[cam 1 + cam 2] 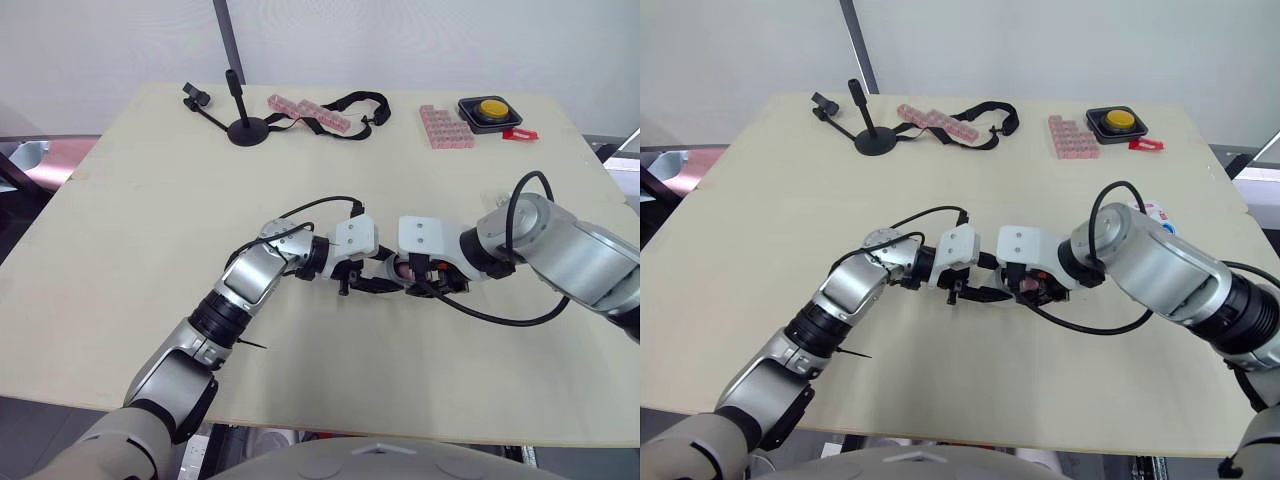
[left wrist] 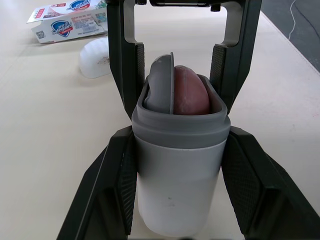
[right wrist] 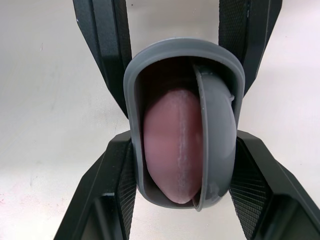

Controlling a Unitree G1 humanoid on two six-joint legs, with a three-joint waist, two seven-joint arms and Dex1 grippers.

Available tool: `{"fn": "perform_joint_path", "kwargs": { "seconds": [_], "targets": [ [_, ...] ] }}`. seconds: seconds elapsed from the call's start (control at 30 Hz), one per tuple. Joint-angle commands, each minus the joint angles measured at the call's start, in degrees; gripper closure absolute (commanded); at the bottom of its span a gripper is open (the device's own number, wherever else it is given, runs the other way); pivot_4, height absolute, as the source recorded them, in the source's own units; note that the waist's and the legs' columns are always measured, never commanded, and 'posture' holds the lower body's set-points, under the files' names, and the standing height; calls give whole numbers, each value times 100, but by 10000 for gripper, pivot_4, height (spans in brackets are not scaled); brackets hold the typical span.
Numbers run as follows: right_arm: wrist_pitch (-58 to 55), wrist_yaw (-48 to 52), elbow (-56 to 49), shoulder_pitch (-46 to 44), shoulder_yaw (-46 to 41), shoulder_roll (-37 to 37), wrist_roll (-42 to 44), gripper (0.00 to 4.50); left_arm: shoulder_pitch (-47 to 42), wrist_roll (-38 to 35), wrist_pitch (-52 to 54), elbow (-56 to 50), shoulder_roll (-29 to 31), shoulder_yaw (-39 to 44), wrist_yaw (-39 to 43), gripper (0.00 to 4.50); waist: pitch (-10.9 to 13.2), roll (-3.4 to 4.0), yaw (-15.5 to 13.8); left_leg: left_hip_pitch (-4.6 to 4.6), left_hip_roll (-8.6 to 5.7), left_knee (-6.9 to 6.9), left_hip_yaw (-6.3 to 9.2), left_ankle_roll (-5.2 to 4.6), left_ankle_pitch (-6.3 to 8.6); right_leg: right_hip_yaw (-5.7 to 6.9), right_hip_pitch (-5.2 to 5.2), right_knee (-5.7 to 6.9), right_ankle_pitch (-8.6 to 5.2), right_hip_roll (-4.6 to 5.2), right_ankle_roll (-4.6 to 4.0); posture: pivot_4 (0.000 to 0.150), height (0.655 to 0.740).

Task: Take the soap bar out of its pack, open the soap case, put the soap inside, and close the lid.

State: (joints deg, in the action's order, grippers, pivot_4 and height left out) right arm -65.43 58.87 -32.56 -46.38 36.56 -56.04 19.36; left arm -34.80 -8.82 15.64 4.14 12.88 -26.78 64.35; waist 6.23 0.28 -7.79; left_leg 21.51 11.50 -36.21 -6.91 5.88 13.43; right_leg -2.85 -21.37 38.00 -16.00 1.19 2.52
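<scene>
Both arms meet at mid-table. The soap case (image 2: pixel 177 190), white with a grey rim, is held between the fingers of my left gripper (image 2: pixel 180 137), which is shut on its body. The pink soap bar (image 3: pixel 172 145) sits inside the case beside a grey inner piece (image 3: pixel 217 140). From the opposite side my right gripper (image 3: pixel 182 150) clamps the grey rim between its fingers. The printed soap pack (image 2: pixel 65 20) lies on the table beyond, with a white rounded piece (image 2: pixel 97 57) next to it.
Along the far edge stand a black stand (image 1: pixel 245 128), a black strap (image 1: pixel 355 103), two rows of pink blocks (image 1: pixel 444 127) and a yellow button in a black box (image 1: pixel 490 110). The soap pack (image 1: pixel 1155 213) lies behind my right forearm.
</scene>
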Motion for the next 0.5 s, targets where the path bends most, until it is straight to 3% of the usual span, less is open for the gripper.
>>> {"fn": "perform_joint_path", "kwargs": {
  "seconds": [0.03,0.5],
  "targets": [
    [-36,21,-81,-27,-168,54,4,24657,-92,58,-110,7,-5,-34,16,25839,0,0,2,0,0,0,0,0,0,0,0,0,0,0,0,1500,7400],
    [-25,-7,-66,-12,-169,66,-23,24657,-124,137,-177,134,28,-55,43,25847,0,0,3,-1,0,0,0,0,0,0,0,1,0,0,0,1500,7400]
  ]
}}
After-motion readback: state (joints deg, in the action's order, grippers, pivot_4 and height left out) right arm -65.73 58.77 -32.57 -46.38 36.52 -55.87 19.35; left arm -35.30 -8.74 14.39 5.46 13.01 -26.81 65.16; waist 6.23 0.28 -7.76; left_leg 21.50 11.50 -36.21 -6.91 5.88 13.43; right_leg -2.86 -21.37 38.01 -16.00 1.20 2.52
